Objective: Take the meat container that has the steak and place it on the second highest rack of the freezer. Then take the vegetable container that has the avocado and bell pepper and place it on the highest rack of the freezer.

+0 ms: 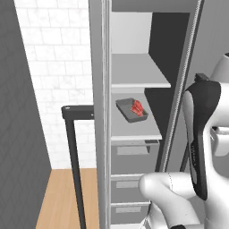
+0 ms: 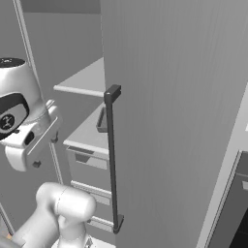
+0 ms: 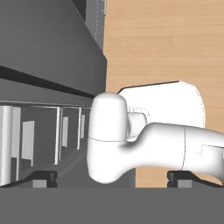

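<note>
Meat container [image 1: 132, 110] with steak [image 1: 137, 108]: resting on the freezer [image 1: 134, 147] shelf second from top, just above the drawers, apparently already delivered. Gripper [image 3: 111, 178]: jaws fully spread, empty, pointing floorward, likely freed for the vegetable container.

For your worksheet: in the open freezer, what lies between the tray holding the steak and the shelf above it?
Nothing: in the left base view, bare space separates the meat container with the steak from the upper shelf.
</note>
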Tool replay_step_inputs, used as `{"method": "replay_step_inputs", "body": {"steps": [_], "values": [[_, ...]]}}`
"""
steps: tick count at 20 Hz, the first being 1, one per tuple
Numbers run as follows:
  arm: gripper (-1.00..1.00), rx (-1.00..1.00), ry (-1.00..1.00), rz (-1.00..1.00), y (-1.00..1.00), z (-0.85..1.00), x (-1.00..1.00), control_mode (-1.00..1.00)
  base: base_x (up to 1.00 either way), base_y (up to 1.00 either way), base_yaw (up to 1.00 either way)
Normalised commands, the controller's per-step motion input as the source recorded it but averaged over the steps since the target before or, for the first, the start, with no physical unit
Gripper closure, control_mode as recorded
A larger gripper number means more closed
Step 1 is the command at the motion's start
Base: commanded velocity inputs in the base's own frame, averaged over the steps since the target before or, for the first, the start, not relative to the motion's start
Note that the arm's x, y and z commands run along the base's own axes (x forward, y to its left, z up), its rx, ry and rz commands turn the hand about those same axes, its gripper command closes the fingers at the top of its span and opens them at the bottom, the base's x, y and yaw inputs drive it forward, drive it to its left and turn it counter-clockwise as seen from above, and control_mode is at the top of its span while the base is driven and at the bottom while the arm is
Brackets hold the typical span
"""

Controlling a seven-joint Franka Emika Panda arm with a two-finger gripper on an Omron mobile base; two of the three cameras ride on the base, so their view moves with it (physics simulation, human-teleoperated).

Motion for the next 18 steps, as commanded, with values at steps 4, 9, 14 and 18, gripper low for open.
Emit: {"method": "replay_step_inputs", "body": {"steps": [4, 9, 14, 18], "values": [[-1.00, -0.01, 0.00, 0.00, 0.00, 0.00, -0.03, 1.00, -0.36, 0.00, 0.00], [-1.00, 0.00, 0.00, 0.00, 0.00, 0.00, 0.00, 1.00, -0.79, -0.23, -0.01], [-1.00, 0.00, 0.00, 0.00, 0.00, 0.00, 0.00, 1.00, -0.57, -0.05, -0.30], [-1.00, 0.00, 0.00, 0.00, 0.00, 0.00, 0.00, 1.00, -0.32, -0.44, -0.42]]}}
